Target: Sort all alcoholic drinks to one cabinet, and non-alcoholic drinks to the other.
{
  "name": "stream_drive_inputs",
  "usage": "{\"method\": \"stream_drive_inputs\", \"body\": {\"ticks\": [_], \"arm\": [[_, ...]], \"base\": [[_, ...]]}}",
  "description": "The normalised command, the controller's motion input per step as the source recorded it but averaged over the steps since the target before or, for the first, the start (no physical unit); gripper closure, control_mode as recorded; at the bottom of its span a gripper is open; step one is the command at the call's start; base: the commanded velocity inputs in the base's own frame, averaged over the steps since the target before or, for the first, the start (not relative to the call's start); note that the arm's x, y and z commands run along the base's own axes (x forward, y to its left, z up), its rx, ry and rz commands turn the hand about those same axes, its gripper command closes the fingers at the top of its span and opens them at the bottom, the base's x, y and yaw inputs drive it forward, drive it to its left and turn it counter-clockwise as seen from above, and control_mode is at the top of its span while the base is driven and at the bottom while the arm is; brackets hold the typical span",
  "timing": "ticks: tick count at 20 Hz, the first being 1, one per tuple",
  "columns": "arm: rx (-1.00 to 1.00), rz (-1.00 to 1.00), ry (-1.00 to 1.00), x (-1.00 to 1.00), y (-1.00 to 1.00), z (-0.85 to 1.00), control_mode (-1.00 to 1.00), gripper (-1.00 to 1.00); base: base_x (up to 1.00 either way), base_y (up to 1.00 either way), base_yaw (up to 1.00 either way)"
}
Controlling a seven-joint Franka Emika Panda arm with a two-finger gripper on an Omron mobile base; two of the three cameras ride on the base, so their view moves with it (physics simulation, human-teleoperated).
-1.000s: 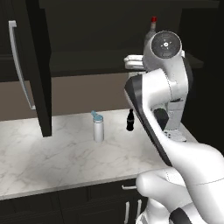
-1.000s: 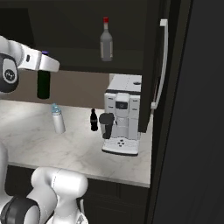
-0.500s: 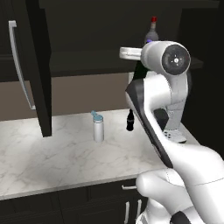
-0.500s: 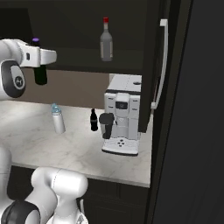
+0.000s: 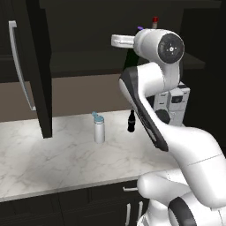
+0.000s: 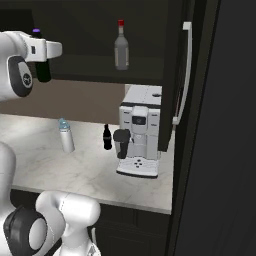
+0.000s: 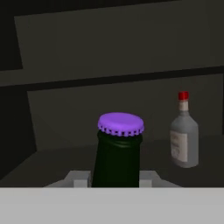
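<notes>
The arm is glossy white, built of thick rounded tubular links with smooth, swollen shoulders. A dark grey to black band runs along the inner edge of the forearm link, and the joints end in dark circular caps; the wrist cap is a charcoal disc with a small pale mark at its centre, possibly a screw or logo. A similar dark disc faces the right base camera. The hand is a flat white block. Near the base, the lowest joint shows a broad dark grey ring.
</notes>
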Motion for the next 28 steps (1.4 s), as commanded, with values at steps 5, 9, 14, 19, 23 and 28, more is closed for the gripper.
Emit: {"method": "stream_drive_inputs", "body": {"ticks": [5,9,14,19,23,28], "arm": [[0.00,0.08,-0.02,0.25,0.20,0.01,-1.00,1.00],[-0.01,0.07,-0.03,0.27,0.18,-0.06,-1.00,1.00],[-0.01,0.05,-0.08,0.42,0.10,-0.03,-1.00,1.00],[-0.03,0.01,-0.05,0.52,0.00,0.00,-1.00,1.00],[-0.04,0.00,-0.01,0.57,0.00,0.00,-1.00,1.00],[-0.04,0.00,0.00,0.55,0.00,0.00,-1.00,1.00]], "base": [[0.00,0.00,0.00],[0.00,0.00,0.00],[0.00,0.00,0.00],[0.00,0.00,0.00],[0.00,0.00,0.00],[0.00,0.00,0.00]]}}
